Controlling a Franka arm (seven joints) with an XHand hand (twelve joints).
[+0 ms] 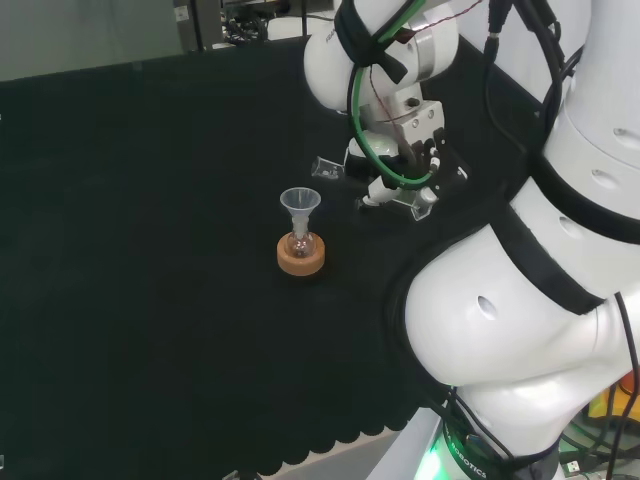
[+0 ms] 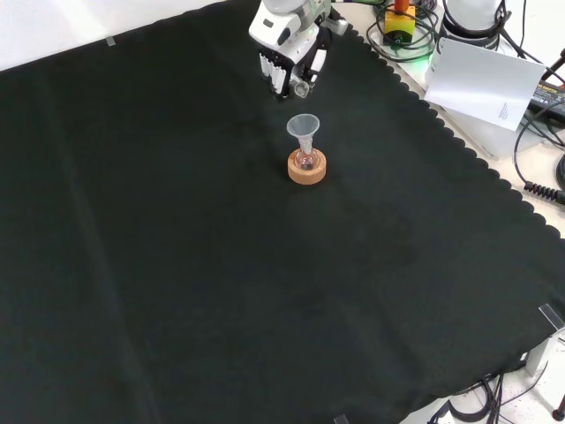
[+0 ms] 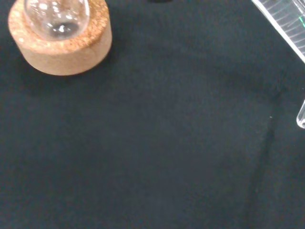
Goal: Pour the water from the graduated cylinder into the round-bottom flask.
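Note:
A small round-bottom flask (image 1: pixel 299 244) sits in a cork ring (image 1: pixel 300 260) with a clear funnel (image 1: pixel 300 203) in its neck. In the head view the hand (image 1: pixel 380 190) hovers just right of the funnel, its fingers curled round the clear graduated cylinder (image 1: pixel 330 170). The cylinder is tipped almost level, its mouth pointing toward the funnel but short of it. From the front, the hand (image 2: pixel 282 62) and cylinder mouth (image 2: pixel 303 87) are beyond the funnel (image 2: pixel 304 126) and flask (image 2: pixel 306 162). The wrist view has the flask bulb (image 3: pixel 57 16), cork ring (image 3: pixel 62 43) and cylinder wall (image 3: pixel 286 24). Whether the cylinder holds water is unclear.
Black cloth (image 2: pixel 221 291) covers the bench around the stand. In the front view the cloth's scalloped edge (image 2: pixel 459 146) runs along the right, with a white sheet (image 2: pixel 481 79) and cables beyond it. The arm's white links (image 1: pixel 530 300) stand at the right of the head view.

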